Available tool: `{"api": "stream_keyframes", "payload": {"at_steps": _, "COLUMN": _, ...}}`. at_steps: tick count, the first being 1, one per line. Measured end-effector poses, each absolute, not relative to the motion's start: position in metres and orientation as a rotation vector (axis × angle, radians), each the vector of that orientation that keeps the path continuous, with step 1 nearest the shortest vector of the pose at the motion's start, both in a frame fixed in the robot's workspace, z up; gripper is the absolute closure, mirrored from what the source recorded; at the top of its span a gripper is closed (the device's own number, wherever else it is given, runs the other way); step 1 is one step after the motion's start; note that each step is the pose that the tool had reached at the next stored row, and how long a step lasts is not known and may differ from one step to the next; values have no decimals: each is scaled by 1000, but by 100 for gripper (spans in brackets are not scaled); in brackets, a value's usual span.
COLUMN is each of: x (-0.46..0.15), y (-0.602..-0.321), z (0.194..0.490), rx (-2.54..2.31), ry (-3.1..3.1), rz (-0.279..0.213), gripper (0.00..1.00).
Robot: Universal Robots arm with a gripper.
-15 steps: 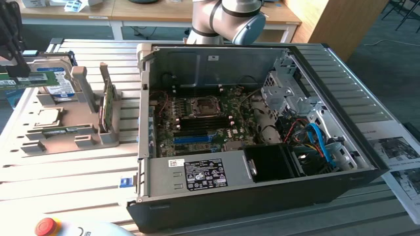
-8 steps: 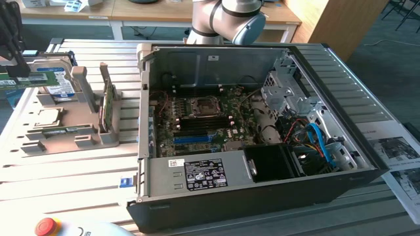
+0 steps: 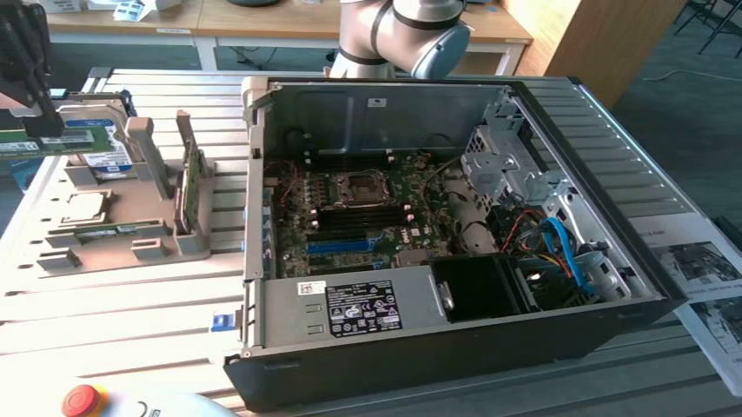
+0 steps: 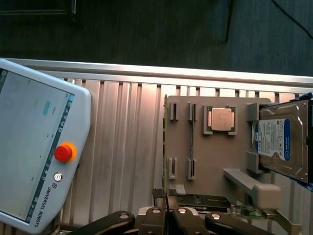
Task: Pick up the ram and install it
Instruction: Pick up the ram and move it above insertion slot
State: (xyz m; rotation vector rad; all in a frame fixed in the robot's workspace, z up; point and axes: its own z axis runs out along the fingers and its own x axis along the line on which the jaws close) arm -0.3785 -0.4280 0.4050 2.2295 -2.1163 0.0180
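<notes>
Exterior oblique; wrist down past gripper

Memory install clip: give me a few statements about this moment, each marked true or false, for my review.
1. The gripper is shut on a green memory stick. True.
2. The memory stick sits in the motherboard. False: it is in the gripper, over by the grey tray.
3. A processor lies in the tray. True.
4. The computer case is closed. False: its side is open, with the motherboard showing.
5. The pendant's button is green. False: it is red.
</notes>
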Motion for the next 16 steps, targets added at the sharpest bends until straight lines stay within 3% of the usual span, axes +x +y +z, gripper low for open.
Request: {"api": "stream_keyframes", "payload": {"at_steps": 16, "x": -336, "y": -436, "z": 405, "rx": 2209, "ry": -2094, "rz": -30, "gripper": 88}}
